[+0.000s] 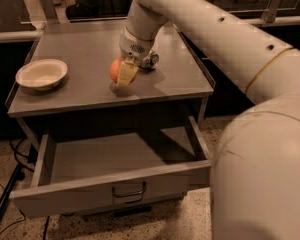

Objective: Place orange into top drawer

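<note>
The orange (115,70) is just above the grey tabletop (80,91), near its middle front. My gripper (122,71) comes down from the arm above and is shut on the orange, with one pale finger (126,74) across its front right side. The far finger is hidden behind the fruit. The orange sits just above the surface, with a shadow under it. The top drawer (65,194) is pulled open below the tabletop, and its inside shows nothing in it. Its curved handle (129,191) is at the centre of the front panel.
A white bowl (41,74) stands at the tabletop's left edge. A small metallic object (152,60) lies just behind the gripper, partly hidden. My large pale arm (260,134) fills the right side. Cables (10,184) lie on the floor at the left.
</note>
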`<state>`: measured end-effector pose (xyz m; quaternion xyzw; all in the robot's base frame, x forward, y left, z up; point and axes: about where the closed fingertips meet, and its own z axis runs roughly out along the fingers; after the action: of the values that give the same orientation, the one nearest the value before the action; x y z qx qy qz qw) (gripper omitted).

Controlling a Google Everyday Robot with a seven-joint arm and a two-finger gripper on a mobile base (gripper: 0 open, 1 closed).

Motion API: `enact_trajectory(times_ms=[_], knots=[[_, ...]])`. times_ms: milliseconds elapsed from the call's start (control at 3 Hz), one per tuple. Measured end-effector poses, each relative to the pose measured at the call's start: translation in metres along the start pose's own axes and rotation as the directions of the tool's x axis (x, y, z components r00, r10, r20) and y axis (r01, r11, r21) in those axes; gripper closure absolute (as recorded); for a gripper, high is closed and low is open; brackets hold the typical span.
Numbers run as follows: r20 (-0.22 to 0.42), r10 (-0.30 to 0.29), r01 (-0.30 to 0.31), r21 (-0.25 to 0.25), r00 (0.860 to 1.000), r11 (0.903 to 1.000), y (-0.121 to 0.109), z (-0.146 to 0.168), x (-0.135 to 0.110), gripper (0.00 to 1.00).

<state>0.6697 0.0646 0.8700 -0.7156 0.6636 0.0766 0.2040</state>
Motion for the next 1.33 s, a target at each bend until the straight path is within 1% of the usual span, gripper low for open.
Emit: enact_trajectory(times_ms=[333, 667, 1000, 1333], knots=[[-0.011, 0.046, -0.046, 0.017, 0.999, 0.9988, 0.06, -0.023, 0.019, 1.0], [-0.016, 0.043, -0.043, 0.02, 0.999, 0.9989, 0.058, -0.022, 0.02, 1.0], [-0.036, 0.055, -0.055, -0.004, 0.998, 0.9985, 0.076, -0.012, 0.031, 1.0], [-0.048, 0.075, -0.077, -0.039, 0.996, 0.9963, 0.11, -0.008, 0.038, 1.0]])
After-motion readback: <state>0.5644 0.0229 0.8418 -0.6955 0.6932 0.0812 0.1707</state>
